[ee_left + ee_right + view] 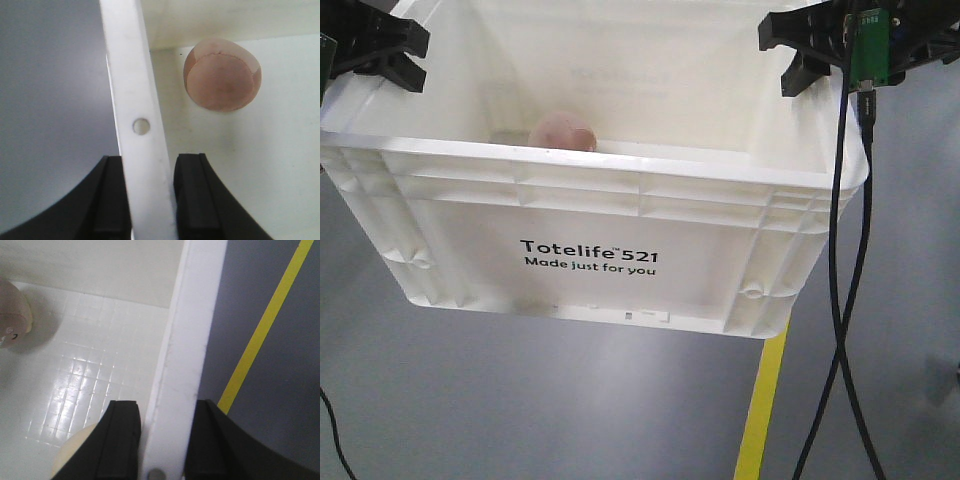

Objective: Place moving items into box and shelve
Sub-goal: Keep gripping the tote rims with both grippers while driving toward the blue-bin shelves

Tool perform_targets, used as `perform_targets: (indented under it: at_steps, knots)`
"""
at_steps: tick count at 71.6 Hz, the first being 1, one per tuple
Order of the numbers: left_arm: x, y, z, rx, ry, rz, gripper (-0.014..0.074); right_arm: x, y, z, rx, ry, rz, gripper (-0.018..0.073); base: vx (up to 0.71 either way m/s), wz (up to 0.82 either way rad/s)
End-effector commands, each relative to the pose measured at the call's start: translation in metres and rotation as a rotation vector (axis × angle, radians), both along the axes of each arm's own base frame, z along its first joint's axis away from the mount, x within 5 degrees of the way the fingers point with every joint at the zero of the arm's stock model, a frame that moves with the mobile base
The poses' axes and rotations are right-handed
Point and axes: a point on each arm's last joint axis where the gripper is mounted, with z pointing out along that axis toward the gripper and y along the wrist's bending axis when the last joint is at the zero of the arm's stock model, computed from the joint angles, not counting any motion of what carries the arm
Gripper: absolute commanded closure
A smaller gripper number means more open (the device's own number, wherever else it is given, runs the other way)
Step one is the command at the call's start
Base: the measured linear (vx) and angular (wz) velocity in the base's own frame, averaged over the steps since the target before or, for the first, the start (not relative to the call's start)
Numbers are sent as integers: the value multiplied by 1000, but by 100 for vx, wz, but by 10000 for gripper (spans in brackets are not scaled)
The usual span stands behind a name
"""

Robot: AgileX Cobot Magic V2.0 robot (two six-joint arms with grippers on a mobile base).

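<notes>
left gripper, right gripper, clamping box rims

We see our left gripper and right gripper as matte black, angular, notched shapes. A green circuit board sits beside the right one, with 2 thin black cables below it. Close up, our fingers are black, flat-faced blocks with curved outer flanks.

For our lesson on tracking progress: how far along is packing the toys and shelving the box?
Done: the pinkish-beige plush lies inside the box. In hand: the left claw and right claw clamp opposite rims, and the box appears lifted off the grey floor. Left: shelving it; no shelf is in view. The yellow-orange toy cannot be confirmed.
</notes>
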Motion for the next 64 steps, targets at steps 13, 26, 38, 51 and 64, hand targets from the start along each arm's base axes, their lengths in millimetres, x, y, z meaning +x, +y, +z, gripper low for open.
perform_targets:
  at_steps: [13,26,38,51,64]
  knots:
    - [-13,-13,41,-164,-195,-22,613,-10,8,39,138,-190,41,571,52,-23]
    - [-13,-13,41,-164,-195,-22,613,-10,8,39,137,-190,41,571,52,-22]
    - [-13,-13,41,-164,-194,-22,613,-10,8,38,137,-188,41,571,54,-22]
    - [-13,-13,41,-164,-194,-22,613,-10,8,38,137,-188,41,571,55,-21]
    - [-13,-13,41,-164,-195,-22,613,-10,8,38,141,-187,42,571,57,-22]
